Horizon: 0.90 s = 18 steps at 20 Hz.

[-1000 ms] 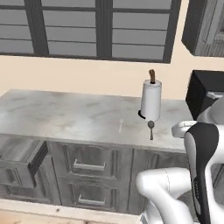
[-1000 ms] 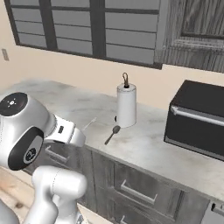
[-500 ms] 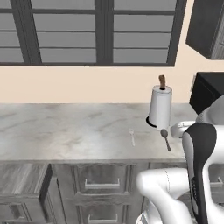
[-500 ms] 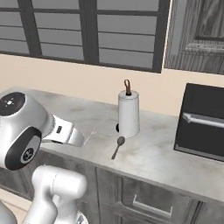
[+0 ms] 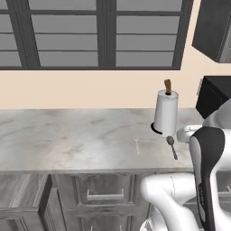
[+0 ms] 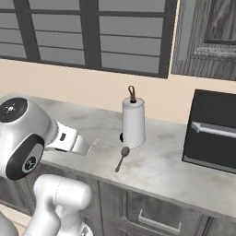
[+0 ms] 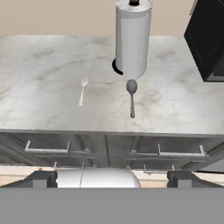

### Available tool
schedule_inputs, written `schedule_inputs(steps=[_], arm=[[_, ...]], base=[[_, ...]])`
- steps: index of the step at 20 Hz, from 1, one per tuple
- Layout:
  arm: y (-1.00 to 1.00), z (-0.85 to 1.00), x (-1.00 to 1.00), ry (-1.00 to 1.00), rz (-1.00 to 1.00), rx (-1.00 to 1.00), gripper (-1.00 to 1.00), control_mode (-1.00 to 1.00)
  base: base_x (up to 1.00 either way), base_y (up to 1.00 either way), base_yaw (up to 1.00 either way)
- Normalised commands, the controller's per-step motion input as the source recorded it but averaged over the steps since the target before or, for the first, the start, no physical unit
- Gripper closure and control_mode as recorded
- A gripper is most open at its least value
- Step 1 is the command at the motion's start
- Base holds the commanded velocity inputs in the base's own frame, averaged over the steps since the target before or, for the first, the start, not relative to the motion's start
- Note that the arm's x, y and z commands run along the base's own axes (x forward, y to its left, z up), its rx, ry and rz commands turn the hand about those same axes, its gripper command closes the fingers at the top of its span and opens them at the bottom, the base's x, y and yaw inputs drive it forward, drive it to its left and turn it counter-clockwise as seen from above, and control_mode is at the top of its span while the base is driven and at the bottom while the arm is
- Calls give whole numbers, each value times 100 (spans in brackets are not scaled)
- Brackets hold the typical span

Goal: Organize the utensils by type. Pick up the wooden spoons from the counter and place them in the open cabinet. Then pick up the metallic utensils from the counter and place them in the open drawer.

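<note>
Base and cameras have shifted leftward; gripper point(image 7: 112, 177) jaws spread wide, empty, short of the counter point(image 7: 39, 65) edge. Fork point(image 7: 82, 91) and spoon point(image 7: 131, 97) lie apart near the paper-towel roll point(image 7: 132, 38); fork tines resolve in hand view.

The pale marbled surface point(image 7: 39, 61) carries a small silver fork point(image 7: 82, 91), a dark grey spoon point(image 7: 131, 97) just beside an upright paper towel roll point(image 7: 133, 39), and a black microwave point(image 7: 205, 35) at one end.
</note>
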Motion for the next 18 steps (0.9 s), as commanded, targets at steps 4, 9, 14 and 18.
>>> schedule_inputs(steps=[4, 9, 14, 18], arm=[[0, 0, 0, 0, 0, 0, -100, 100], [0, 0, 0, 0, 0, 0, -100, 100], [0, 0, 0, 0, 0, 0, -100, 100], [-12, -2, 9, 3, -3, 0, -100, -100]], base=[[2, 0, 0], [5, -2, 0], [3, -3, 0], [2, -3, 0]])
